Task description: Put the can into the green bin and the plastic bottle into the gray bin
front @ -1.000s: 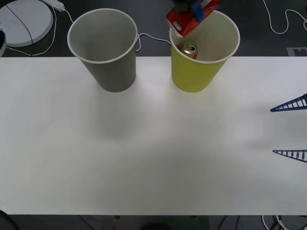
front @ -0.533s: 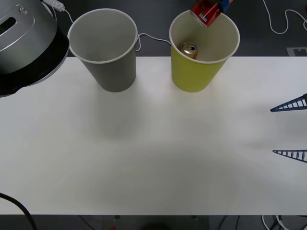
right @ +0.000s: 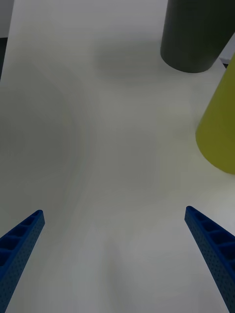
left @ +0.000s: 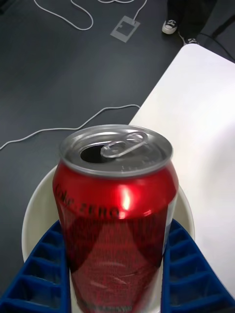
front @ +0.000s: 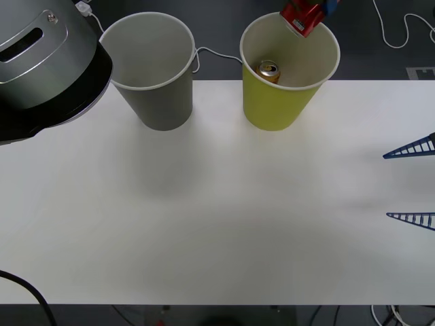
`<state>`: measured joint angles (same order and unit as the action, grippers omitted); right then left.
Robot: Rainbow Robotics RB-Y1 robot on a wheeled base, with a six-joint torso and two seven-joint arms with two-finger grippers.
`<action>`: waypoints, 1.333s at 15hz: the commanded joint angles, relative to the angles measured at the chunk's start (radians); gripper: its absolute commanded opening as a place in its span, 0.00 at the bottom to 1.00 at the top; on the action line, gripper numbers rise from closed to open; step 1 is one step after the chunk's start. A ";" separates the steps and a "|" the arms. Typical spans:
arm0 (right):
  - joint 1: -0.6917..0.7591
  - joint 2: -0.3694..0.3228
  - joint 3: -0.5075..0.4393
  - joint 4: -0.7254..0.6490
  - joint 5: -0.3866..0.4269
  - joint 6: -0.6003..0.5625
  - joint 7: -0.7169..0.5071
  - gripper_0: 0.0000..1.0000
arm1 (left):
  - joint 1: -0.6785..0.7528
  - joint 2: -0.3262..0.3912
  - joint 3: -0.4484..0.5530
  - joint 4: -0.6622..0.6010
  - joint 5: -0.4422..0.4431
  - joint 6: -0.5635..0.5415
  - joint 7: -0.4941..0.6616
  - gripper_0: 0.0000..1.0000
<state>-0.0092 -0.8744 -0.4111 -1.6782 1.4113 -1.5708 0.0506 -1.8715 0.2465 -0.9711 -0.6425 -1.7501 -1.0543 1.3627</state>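
The red can [front: 301, 16] hangs tilted over the far rim of the green bin [front: 275, 109], with my left gripper [front: 315, 8] opening around it. In the left wrist view the can [left: 115, 215] stands silver top up between the blue fingers [left: 39, 274], and the bin's white rim [left: 34, 215] lies beneath it. The gray bin [front: 156, 95] stands to the left of the green one. My right gripper [front: 411, 183] waits open at the table's right edge, nothing between its fingers. The right wrist view has the gray bin [right: 198, 34] and green bin [right: 223, 127]. The plastic bottle is out of view.
A gold-orange can [front: 269, 70] lies inside the green bin. A big silver and black link of my left arm [front: 41, 61] covers the table's far left corner. The white table [front: 217, 224] spreads wide before the bins. Cables run across the dark floor behind.
The left gripper has carried the red can to the right, from the green bin's near-left rim to its far rim. The left arm's silver link swung into the upper left.
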 commanded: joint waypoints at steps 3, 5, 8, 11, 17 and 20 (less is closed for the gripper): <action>0.000 0.000 0.000 0.000 0.000 0.000 0.000 1.00 | 0.002 0.011 0.000 0.000 0.044 0.000 -0.030 1.00; 0.000 0.000 0.000 0.000 0.000 0.000 0.000 1.00 | 0.003 0.037 0.000 0.000 0.103 -0.013 -0.073 1.00; 0.000 0.000 0.000 0.000 0.000 0.000 0.000 1.00 | 0.020 0.102 0.006 -0.020 0.184 -0.064 -0.159 1.00; 0.000 0.000 0.000 0.000 0.000 0.000 0.000 1.00 | 0.107 0.215 0.066 -0.184 0.184 -0.108 -0.175 1.00; 0.000 0.000 0.000 0.000 0.000 0.000 0.000 1.00 | 0.353 0.451 0.259 -0.589 0.173 -0.216 -0.185 1.00; 0.000 0.000 0.000 0.000 0.000 0.000 0.000 1.00 | 0.477 0.525 0.394 -0.717 0.165 -0.297 -0.238 1.00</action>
<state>-0.0092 -0.8744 -0.4111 -1.6782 1.4113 -1.5708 0.0506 -1.4211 0.7557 -0.6038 -1.3334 -1.5829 -1.3369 1.1323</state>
